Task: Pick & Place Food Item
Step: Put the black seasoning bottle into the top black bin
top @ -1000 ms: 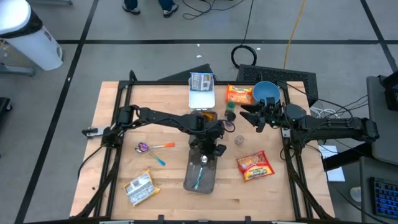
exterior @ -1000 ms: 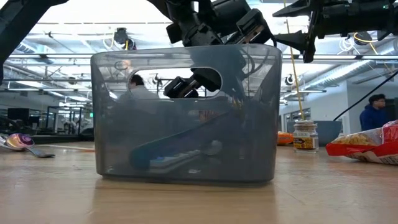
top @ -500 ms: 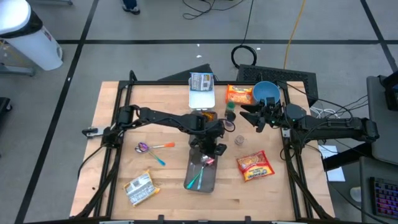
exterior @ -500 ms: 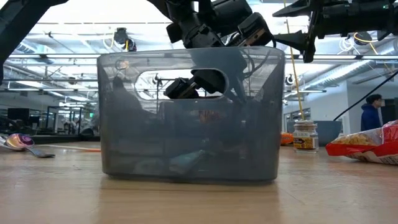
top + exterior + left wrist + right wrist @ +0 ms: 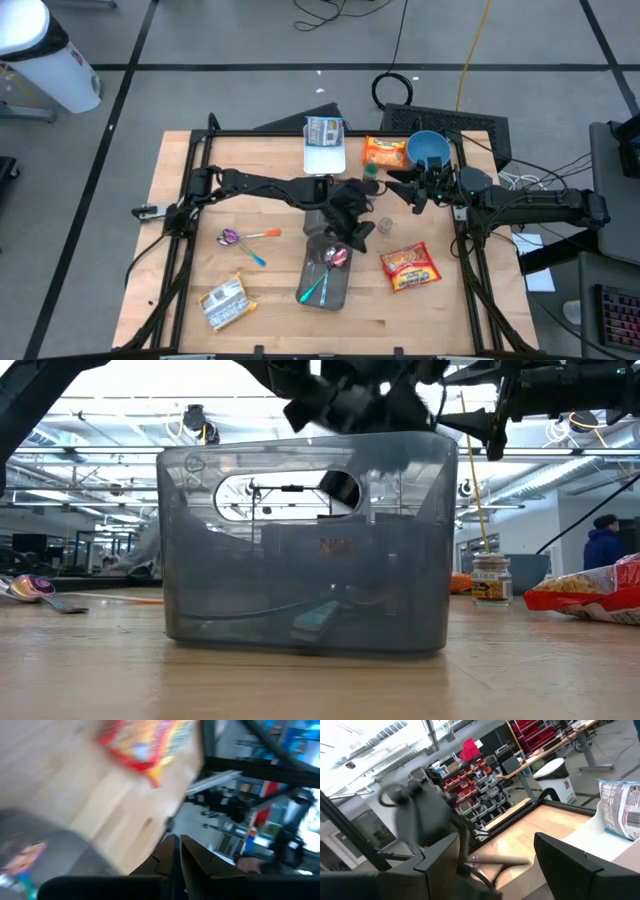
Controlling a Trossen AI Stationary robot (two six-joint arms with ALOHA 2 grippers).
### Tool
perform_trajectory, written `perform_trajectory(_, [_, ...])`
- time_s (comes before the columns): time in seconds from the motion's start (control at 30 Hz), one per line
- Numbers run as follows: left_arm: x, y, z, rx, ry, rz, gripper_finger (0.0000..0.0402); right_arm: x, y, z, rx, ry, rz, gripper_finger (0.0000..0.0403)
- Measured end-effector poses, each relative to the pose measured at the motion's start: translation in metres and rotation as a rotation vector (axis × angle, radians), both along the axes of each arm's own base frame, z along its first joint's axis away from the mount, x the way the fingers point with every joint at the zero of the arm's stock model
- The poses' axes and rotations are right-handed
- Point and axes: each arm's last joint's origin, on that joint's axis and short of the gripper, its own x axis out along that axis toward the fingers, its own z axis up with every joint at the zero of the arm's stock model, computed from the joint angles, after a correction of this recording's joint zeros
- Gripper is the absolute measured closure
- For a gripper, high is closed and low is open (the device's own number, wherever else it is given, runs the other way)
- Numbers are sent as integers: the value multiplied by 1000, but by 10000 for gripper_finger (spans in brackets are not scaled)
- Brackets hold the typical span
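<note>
A translucent grey plastic bin [image 5: 305,545] sits on the smooth, pale wood table [image 5: 180,255].

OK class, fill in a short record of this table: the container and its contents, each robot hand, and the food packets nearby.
container: grey bin, front centre of table
contents: spoons
left hand: shut, empty, above bin's far right corner
right hand: open, waiting near blue bowl
food packets: red snack bag right of bin; orange packet at back
</note>
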Motion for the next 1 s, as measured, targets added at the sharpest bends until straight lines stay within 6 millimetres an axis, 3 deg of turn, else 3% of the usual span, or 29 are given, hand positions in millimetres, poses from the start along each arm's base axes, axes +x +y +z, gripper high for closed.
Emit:
perform_trajectory(0.17, [-11, -3, 33, 28, -86, -14, 371, -2, 0, 0, 1, 4, 2, 150])
perform_trajectory(0.33, [-36, 0, 92, 188, -299, 4, 371, -3, 1, -2, 5, 34, 4, 150])
perform_trajectory(0.63, [-130, 3, 201, 873, -566, 197, 371, -1, 3, -10, 79, 98, 111, 150])
perform_trajectory(0.83, [-192, 1, 232, 1049, -532, 211, 371, 0, 4, -14, 167, 121, 131, 150])
perform_trajectory(1.0, [-228, -4, 227, 1109, -353, 137, 371, 2, 3, -16, 178, 136, 127, 150])
